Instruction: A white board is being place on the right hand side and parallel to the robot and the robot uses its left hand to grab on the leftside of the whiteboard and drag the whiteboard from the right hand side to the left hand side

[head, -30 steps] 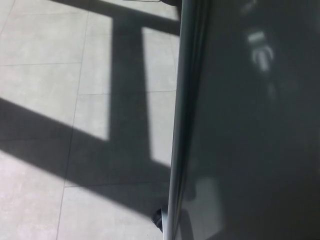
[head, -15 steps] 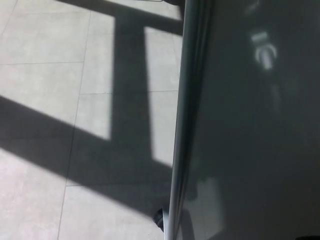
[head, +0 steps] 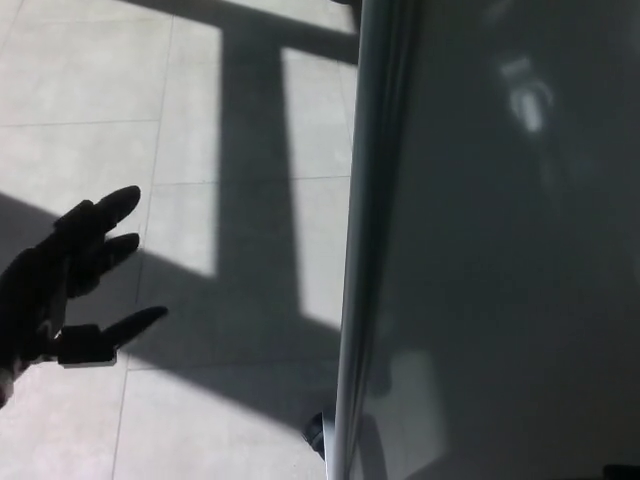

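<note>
Black left robot hand (head: 62, 285) — released, fingers spread — well apart from whiteboard (head: 500, 250).

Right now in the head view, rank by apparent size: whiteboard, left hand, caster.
1. whiteboard, fills the right half of the frame.
2. left hand, open, at the left edge; nearer the camera, so it likely looks bigger than it is.
3. caster, a small dark wheel partly hidden at the board's bottom edge.
</note>
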You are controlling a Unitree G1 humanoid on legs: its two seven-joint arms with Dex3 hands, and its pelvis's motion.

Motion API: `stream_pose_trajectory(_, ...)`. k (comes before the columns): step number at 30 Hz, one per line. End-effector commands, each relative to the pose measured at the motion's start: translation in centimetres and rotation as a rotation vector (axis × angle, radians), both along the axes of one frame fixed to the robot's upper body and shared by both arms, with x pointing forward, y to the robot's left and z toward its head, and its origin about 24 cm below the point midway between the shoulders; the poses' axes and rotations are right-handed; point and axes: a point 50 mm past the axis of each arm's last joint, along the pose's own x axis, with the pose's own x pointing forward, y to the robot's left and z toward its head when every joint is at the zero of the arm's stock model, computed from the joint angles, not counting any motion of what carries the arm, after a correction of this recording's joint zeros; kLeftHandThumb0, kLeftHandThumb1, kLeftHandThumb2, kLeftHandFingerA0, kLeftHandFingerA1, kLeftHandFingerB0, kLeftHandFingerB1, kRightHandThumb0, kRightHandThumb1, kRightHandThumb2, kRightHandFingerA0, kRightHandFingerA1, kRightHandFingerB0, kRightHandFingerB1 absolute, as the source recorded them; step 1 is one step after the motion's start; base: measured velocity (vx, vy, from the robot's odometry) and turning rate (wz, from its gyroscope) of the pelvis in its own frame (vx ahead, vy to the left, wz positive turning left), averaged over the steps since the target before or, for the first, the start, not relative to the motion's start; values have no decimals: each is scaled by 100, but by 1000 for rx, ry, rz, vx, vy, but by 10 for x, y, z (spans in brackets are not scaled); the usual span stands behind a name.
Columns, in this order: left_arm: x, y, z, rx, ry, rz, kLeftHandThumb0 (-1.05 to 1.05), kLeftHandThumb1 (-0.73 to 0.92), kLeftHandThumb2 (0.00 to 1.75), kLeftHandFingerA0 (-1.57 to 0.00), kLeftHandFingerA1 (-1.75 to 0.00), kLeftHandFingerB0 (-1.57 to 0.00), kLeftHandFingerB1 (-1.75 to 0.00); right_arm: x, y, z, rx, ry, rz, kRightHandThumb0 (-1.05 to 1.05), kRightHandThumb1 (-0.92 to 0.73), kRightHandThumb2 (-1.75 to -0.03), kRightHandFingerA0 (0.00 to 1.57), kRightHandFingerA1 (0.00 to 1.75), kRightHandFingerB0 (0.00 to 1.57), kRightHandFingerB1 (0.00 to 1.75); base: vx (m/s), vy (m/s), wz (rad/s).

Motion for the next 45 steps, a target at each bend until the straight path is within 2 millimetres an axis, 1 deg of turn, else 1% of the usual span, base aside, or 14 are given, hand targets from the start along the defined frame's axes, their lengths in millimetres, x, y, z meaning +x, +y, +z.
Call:
stream_pose_trajectory(1, 42, -32, 0, -25, 178, -63, -55, 36, 75, -1, -35, 0, -20, -8, -4, 0, 41, -7, -19, -69, -82, -69, 49, 117, 18, 64, 0, 0, 0)
stream_pose_trajectory(13, 92, -73, 17, -121, 287, -154, -63, 42, 54, -16, -32, -3, -23, -9, -1, -1, 26, -14, -8, -71, -81, -68, 51, 119, 23, 67, 0, 0, 0)
stream_pose_trajectory(14, 95, -83, 23, -95, 276, -154, -33, 13, 79, 0, -48, 0, -50, -9, -1, -1, 34, -15, -9, -69, -81, -69, 50, 121, 23, 68, 0, 0, 0)
stream_pose_trajectory(15, 96, -88, 26, -88, 267, -160, -65, 44, 55, -14, -31, -8, -25, -9, -1, -1, 35, -14, -8, -68, -81, -69, 49, 120, 22, 66, 0, 0, 0)
stream_pose_trajectory(16, 96, -91, 27, -89, 262, -166, -60, 39, 77, -2, -38, -5, -28, -10, -1, -1, 24, -13, 2, -68, -82, -71, 48, 118, 20, 65, 0, 0, 0)
stream_pose_trajectory(25, 100, -121, 42, -51, 257, -254, -65, 38, 82, -3, -41, -2, -18, -8, 0, 1, 37, -32, 5, -69, -83, -69, 50, 120, 25, 71, 0, 0, 0)
stream_pose_trajectory(30, 96, -138, 42, -37, 248, -346, -64, 38, 81, -2, -41, -2, -17, -5, 0, 3, 2, -37, 29, -68, -83, -71, 49, 121, 24, 72, 0, 0, 0)
stream_pose_trajectory(32, 91, -148, 40, -20, 247, -392, -74, 47, 55, -10, -31, 0, -21, -5, -1, 3, 19, -33, 26, -69, -82, -70, 48, 120, 21, 69, 0, 0, 0)
stream_pose_trajectory(34, 88, -154, 38, -14, 265, -412, -74, 46, 55, -10, -30, 0, -21, -6, -2, 3, 30, -29, 22, -69, -81, -69, 48, 120, 22, 71, 0, 0, 0)
stream_pose_trajectory(35, 87, -156, 38, -11, 274, -420, -62, 36, 81, -1, -33, 0, -17, -6, -2, 3, 20, -30, 24, -67, -81, -71, 50, 117, 23, 71, 0, 0, 0)
stream_pose_trajectory(36, 86, -158, 38, -7, 286, -429, -62, 36, 81, -1, -33, 0, -17, -5, -2, 3, 4, -32, 28, -67, -81, -71, 50, 117, 23, 71, 0, 0, 0)
stream_pose_trajectory(37, 86, -161, 38, 6, 279, -429, -76, 47, 55, -8, -30, 0, -20, -5, -2, 4, -12, -37, 34, -68, -80, -70, 51, 117, 25, 73, 0, 0, 0)
stream_pose_trajectory(40, 87, -172, 37, 74, 249, -404, -81, 37, 70, -7, -37, -2, -11, -5, -1, 4, -11, -37, 38, -67, -80, -71, 50, 117, 24, 74, 0, 0, 0)
stream_pose_trajectory(45, 90, -186, 35, 96, 273, -390, -77, 45, 56, -16, -34, 0, -22, -8, 1, 1, -14, -28, 44, -67, -82, -72, 49, 117, 22, 71, 0, 0, 0)
